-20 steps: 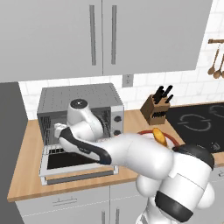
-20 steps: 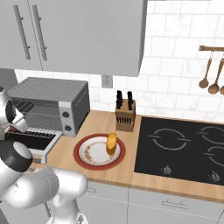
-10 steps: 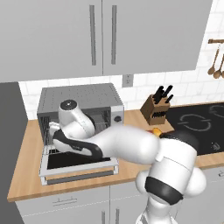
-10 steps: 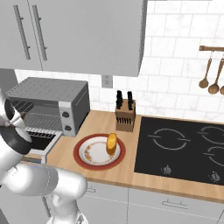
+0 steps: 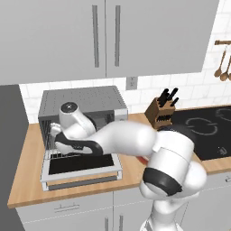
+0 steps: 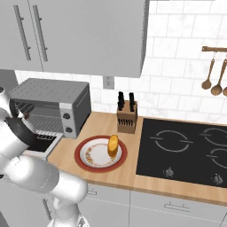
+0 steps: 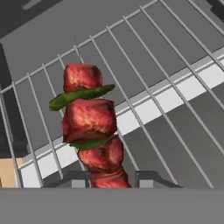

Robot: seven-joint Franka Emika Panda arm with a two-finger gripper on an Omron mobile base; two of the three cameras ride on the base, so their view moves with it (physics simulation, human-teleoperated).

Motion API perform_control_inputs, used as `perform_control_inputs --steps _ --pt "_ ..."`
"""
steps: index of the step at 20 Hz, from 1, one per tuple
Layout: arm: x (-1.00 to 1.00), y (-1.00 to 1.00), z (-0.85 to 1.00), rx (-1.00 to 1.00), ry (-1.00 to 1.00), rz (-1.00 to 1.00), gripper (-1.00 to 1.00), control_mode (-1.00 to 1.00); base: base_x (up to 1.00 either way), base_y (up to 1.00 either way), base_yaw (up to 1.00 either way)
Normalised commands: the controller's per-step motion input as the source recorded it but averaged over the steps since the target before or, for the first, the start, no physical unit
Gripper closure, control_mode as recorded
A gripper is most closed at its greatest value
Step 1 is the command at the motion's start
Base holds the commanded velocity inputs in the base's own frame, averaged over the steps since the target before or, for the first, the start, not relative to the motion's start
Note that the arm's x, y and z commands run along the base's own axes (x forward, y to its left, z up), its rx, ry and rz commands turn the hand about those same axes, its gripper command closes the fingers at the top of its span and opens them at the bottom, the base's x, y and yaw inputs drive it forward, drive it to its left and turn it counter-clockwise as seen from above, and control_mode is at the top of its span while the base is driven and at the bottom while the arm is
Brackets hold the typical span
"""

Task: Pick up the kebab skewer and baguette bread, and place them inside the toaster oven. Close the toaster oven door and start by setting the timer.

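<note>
Up close in the hand view, we see the gripper (image 7: 109,180) clenched on the skewer (image 7: 89,127), held over the wire rack (image 7: 175,94). From the left, we see the arm reaching into the oven (image 5: 81,108) above its lowered door (image 5: 81,168). From the right, we see the bread (image 6: 113,145) on the plate (image 6: 88,162).

We see our two dark fingertips (image 7: 109,179) clamped on a red-chunked, green-sliced kebab skewer (image 7: 89,131), held above the grey wire rack (image 7: 166,87).
</note>
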Motion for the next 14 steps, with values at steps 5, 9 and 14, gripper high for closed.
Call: perform_control_inputs --steps 5,9,14 --pt "0.16 0.13 -0.13 0.01 0.0 -0.05 1.0 -1.0 0.0 0.0 0.0" --pt "0.21 0.01 -0.06 0.0 -0.01 -0.04 1.0 -1.0 0.0 0.0 0.0" --pt "0.01 0.04 -0.17 0.0 0.0 -0.04 1.0 -1.0 0.0 0.0 0.0"
